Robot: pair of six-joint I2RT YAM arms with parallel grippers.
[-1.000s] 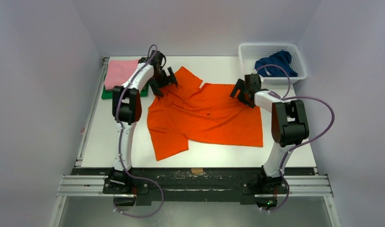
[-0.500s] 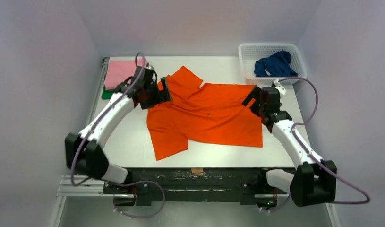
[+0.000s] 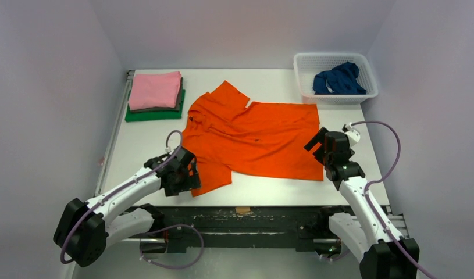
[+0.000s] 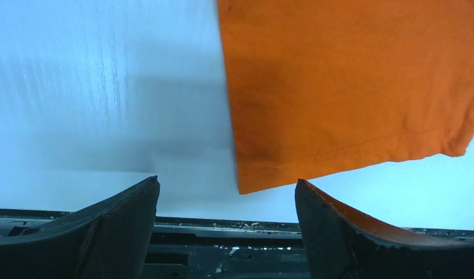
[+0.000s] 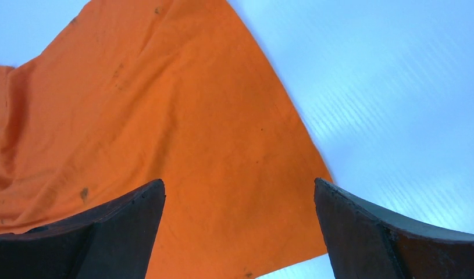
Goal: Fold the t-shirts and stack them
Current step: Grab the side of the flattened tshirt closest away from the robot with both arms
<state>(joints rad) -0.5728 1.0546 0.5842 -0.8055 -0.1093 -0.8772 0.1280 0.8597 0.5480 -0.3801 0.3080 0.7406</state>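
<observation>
An orange t-shirt (image 3: 255,139) lies spread flat on the white table (image 3: 141,151), one sleeve pointing to the far side. My left gripper (image 3: 188,172) hovers open at its near left corner, and the left wrist view shows that corner (image 4: 246,180) lying between the jaws of the left gripper (image 4: 227,181), untouched. My right gripper (image 3: 317,145) stands open over the shirt's right part. In the right wrist view the orange cloth (image 5: 182,128) fills the gap of the right gripper (image 5: 239,181). A folded stack at the far left has pink (image 3: 154,90) over dark grey (image 3: 164,108) over green (image 3: 156,115).
A white mesh basket (image 3: 333,57) at the far right corner holds a crumpled dark blue t-shirt (image 3: 339,79). A black rail (image 3: 246,213) runs along the table's near edge, just behind the left gripper. Grey walls enclose the table on three sides.
Both arms have swung back from the shirt's far part, the left to its near side, the right only to the middle of its right edge. The left gripper went from the collar area to the near left corner, the right down the right edge. Both stayed empty.
</observation>
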